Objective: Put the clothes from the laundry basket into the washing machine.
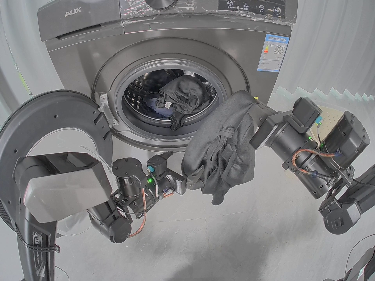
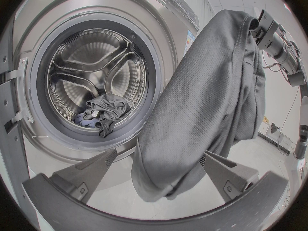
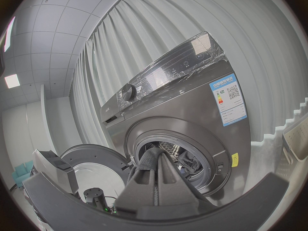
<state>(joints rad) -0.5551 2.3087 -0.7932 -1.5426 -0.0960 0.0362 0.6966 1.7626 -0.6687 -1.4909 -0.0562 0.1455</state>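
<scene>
A dark grey garment (image 1: 224,145) hangs in front of the washing machine (image 1: 164,47), low and right of the drum opening. My right gripper (image 1: 254,105) is shut on the garment's top edge; in the right wrist view the fingers (image 3: 166,174) pinch the fabric (image 3: 149,156). My left gripper (image 1: 196,179) is open at the garment's lower hem, its two fingers (image 2: 93,167) spread wide with the cloth (image 2: 199,113) hanging between them. Dark clothes (image 1: 183,96) lie in the drum (image 2: 96,77), one piece draping over the lip.
The round door (image 1: 50,118) stands swung open on the left, close behind my left arm. A cream perforated laundry basket (image 1: 330,118) sits behind my right arm, beside the machine. Bare grey floor lies in front, and a curtain (image 3: 144,39) hangs behind.
</scene>
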